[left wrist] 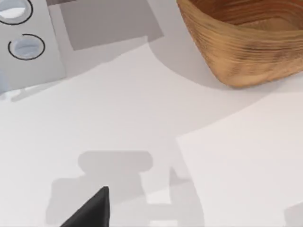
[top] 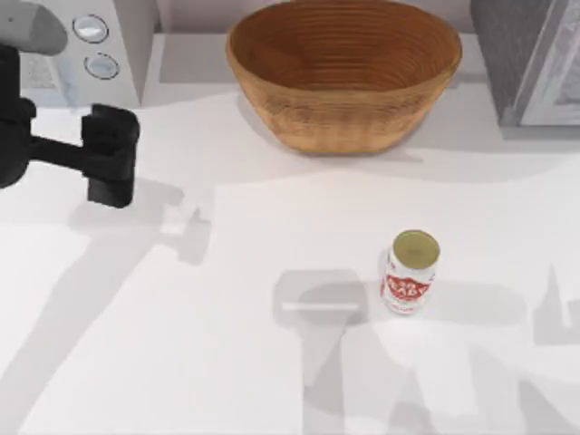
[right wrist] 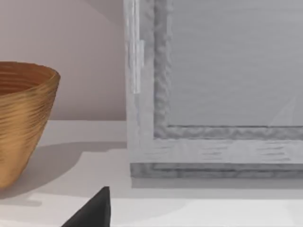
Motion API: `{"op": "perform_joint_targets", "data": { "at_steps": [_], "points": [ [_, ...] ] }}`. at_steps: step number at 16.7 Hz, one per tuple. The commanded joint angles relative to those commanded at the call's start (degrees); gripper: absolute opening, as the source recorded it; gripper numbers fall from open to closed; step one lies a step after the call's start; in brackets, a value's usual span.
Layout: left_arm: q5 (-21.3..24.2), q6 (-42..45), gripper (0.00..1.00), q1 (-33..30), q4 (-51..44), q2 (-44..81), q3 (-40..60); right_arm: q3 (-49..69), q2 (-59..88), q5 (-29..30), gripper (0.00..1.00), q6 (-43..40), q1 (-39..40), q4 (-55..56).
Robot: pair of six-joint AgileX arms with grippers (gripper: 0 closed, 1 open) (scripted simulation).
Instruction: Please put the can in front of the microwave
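**Can upright, well apart from the left gripper**

Can [top: 411, 272] stands on its base, long axis vertical, at about four o'clock from the left gripper [top: 111, 155], whose finger spread I cannot tell. Smooth white tin, red label, dull gold lid. Beyond sits the ribbed wicker bowl [top: 344, 68]; at ten o'clock, the boxy microwave [top: 113, 45] with silver dials.

I see the can [top: 410, 272] upright on the table [top: 227, 362], right of centre. Wicker bowl [top: 344, 68] behind it at the back middle. Microwave [top: 91, 45] back left, darker appliance [top: 530, 59] back right. My left gripper [top: 111, 154] sits just before the microwave.
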Motion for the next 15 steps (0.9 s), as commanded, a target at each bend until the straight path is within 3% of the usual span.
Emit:
{"op": "perform_joint_targets", "data": {
  "at_steps": [9, 15],
  "points": [
    [-0.19, -2.13, 1.00, -19.75, -29.79, 51.75, 49.61, 0.00, 0.00, 0.00, 1.00, 0.00, 0.00, 0.00],
    [-0.20, -3.20, 1.00, -28.76, -43.50, 75.76, 72.88, 0.00, 0.00, 0.00, 1.00, 0.00, 0.00, 0.00]
  ]
}}
